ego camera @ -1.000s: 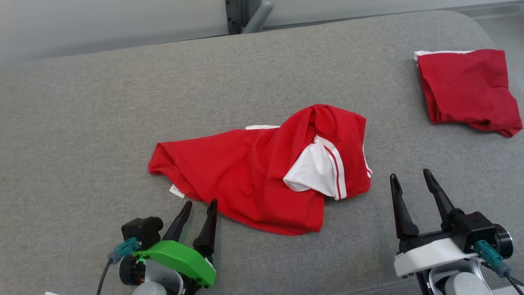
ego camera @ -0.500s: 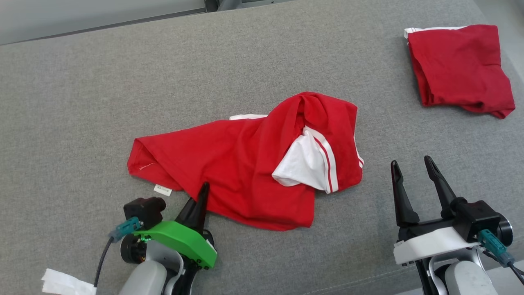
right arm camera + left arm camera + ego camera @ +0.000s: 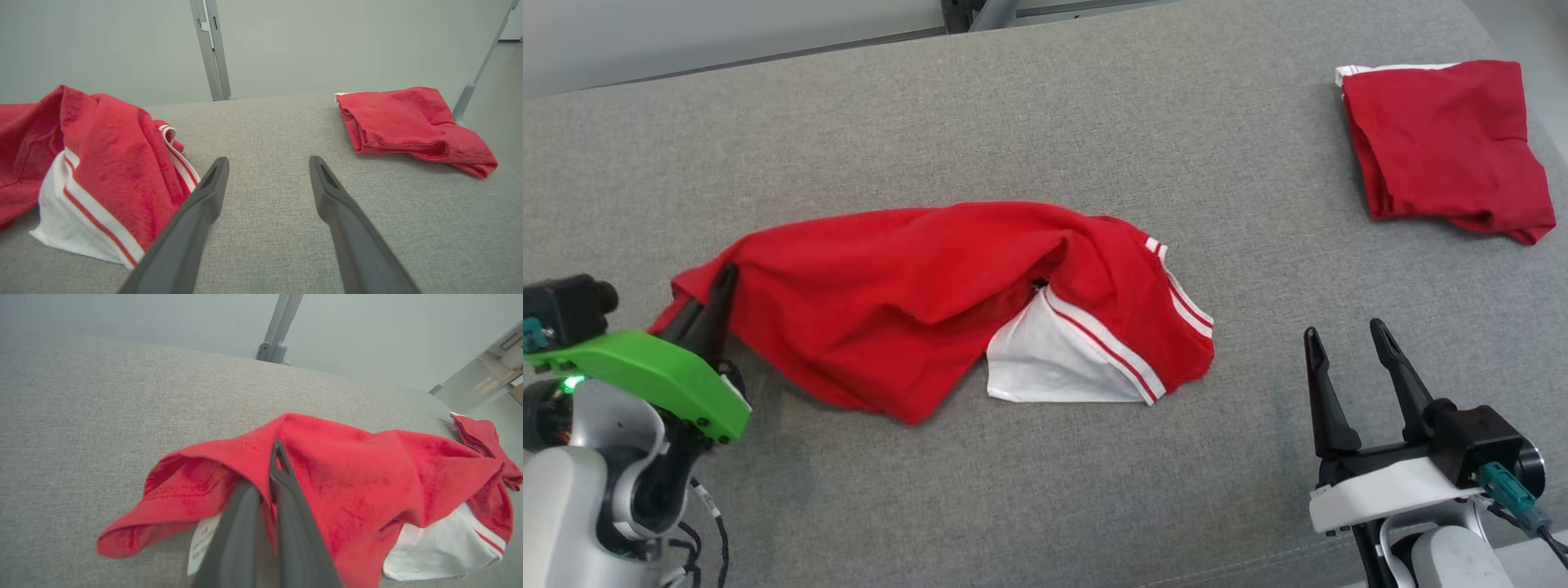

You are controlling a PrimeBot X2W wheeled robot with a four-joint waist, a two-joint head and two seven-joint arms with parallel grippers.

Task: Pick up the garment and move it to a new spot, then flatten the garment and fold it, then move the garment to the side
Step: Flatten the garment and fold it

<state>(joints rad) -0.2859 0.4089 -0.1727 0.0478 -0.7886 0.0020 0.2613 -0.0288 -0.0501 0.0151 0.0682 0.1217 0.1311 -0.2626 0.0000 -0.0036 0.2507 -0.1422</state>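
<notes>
A crumpled red garment (image 3: 907, 286) with white striped sleeves lies stretched across the grey cushion (image 3: 1045, 122). My left gripper (image 3: 719, 282) is shut on the garment's left edge and holds that edge lifted; in the left wrist view the fingers (image 3: 282, 498) pinch the red cloth (image 3: 347, 473) beside a white label (image 3: 202, 543). My right gripper (image 3: 1343, 343) stands open at the lower right, apart from the garment, with nothing between its fingers (image 3: 327, 192). The garment's white sleeve (image 3: 69, 212) lies to the left of them.
A second red garment (image 3: 1441, 147), folded, lies at the cushion's far right corner, also in the right wrist view (image 3: 408, 122). A metal post (image 3: 210, 49) stands behind the cushion against a pale wall. Bare cushion lies between the two garments.
My left gripper shut on the garment's left edge and dragged it to the left, stretching the cloth out. The white sleeve shifted left and toward me. The right gripper stayed put. The camera shifted slightly.
</notes>
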